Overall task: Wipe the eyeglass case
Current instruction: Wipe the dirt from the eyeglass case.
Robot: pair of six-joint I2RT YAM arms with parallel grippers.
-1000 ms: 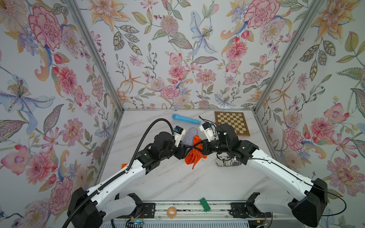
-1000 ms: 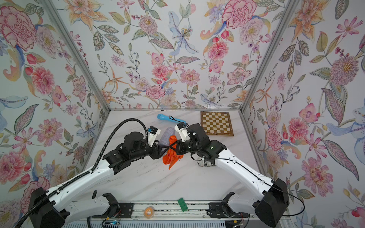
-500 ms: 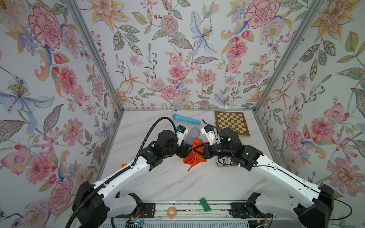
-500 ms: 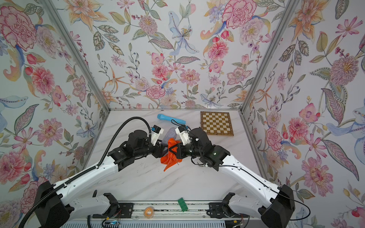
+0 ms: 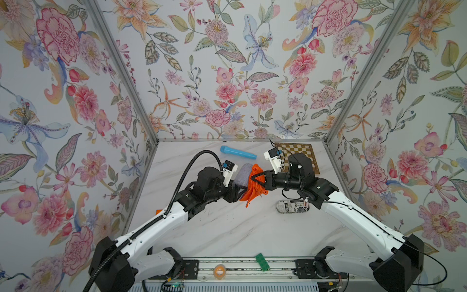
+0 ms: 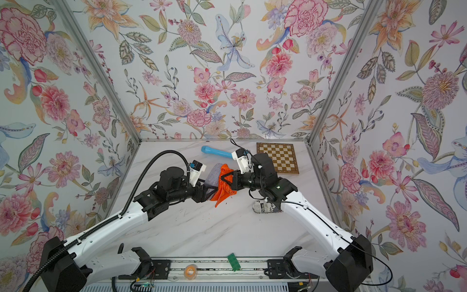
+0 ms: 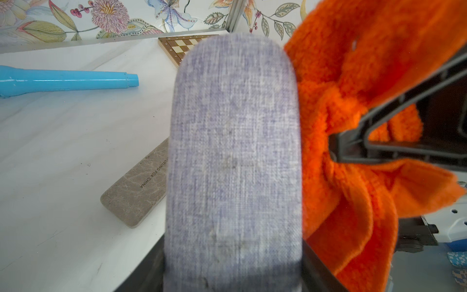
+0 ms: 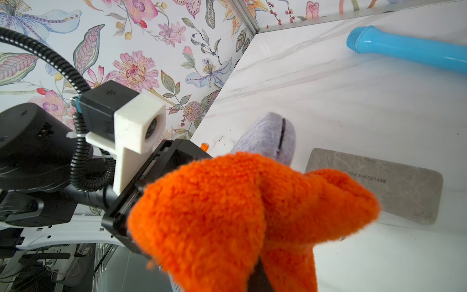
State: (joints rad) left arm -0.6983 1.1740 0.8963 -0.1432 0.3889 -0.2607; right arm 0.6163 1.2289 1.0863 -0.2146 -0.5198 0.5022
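Above the table (image 5: 227, 227) centre, my left gripper (image 5: 237, 187) keeps the eyeglass case (image 5: 243, 174) clamped by its near end. My right gripper (image 5: 252, 178), pinched shut on the orange cloth (image 5: 253, 194), has climbed along the case's side. Fabric hides the contact, but wiping seems underway.

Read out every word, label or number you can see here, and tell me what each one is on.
"FUELING FOR CHINA": on the grey slab in the left wrist view, with its start hidden behind the case.
"REFUELING FOR": on the same slab in the right wrist view, upside down, with the rest hidden behind the cloth.
Patterned roll: its print is too small to read.
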